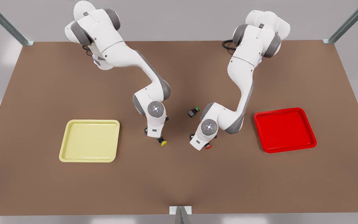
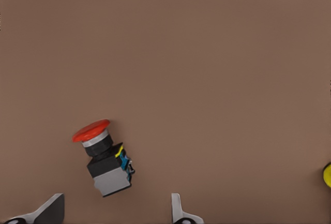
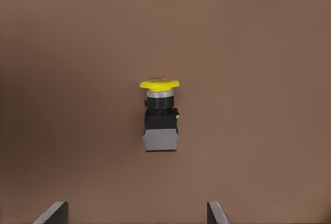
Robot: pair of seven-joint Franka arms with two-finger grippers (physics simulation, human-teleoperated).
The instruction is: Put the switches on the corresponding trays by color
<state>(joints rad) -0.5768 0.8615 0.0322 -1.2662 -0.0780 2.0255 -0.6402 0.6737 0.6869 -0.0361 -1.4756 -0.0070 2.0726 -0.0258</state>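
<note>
The left hand (image 2: 115, 211) hangs over the red-capped switch (image 2: 103, 159), fingers (image 2: 49, 211) spread apart with nothing between them; the switch lies on its side on the table (image 1: 179, 183), apart from both fingers. From the front, this hand (image 1: 204, 146) sits between the table's middle and the red tray (image 1: 284, 129), which lies toward the front view's right edge. The right hand (image 3: 137, 213) is likewise open above the yellow-capped switch (image 3: 161, 118), also lying on bare table. That hand (image 1: 160, 139) is near the table's middle, the yellow tray (image 1: 89, 144) beside it. A green-capped switch (image 1: 193, 112) lies between the arms.
</note>
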